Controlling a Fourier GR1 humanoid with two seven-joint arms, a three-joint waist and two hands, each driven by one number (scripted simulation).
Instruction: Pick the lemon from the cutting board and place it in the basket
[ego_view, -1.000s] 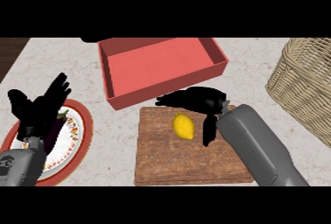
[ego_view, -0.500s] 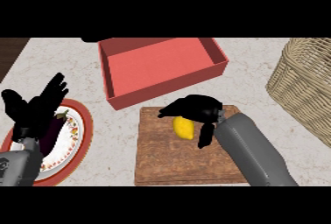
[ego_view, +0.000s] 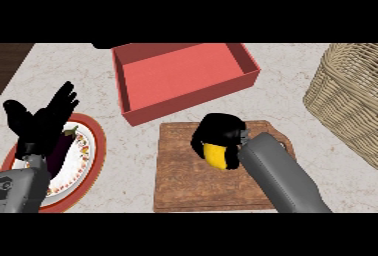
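Note:
A yellow lemon (ego_view: 215, 154) lies on the wooden cutting board (ego_view: 181, 187) in the middle of the head view. My right hand (ego_view: 218, 131) is over it, fingers curled round its top and sides, so only the lemon's lower part shows. The wicker basket (ego_view: 347, 97) stands at the right edge, apart from the board. My left hand (ego_view: 43, 122) rests open at the left, fingers up, above a plate.
A red open box (ego_view: 184, 75) sits just behind the cutting board. A white plate with a red rim (ego_view: 83, 165) lies at the left, holding a dark aubergine (ego_view: 65, 139) partly hidden by my left hand. The counter's left edge shows at top left.
My right hand has come down and back onto the lemon and its fingers have curled round it. The left hand stays nearly still.

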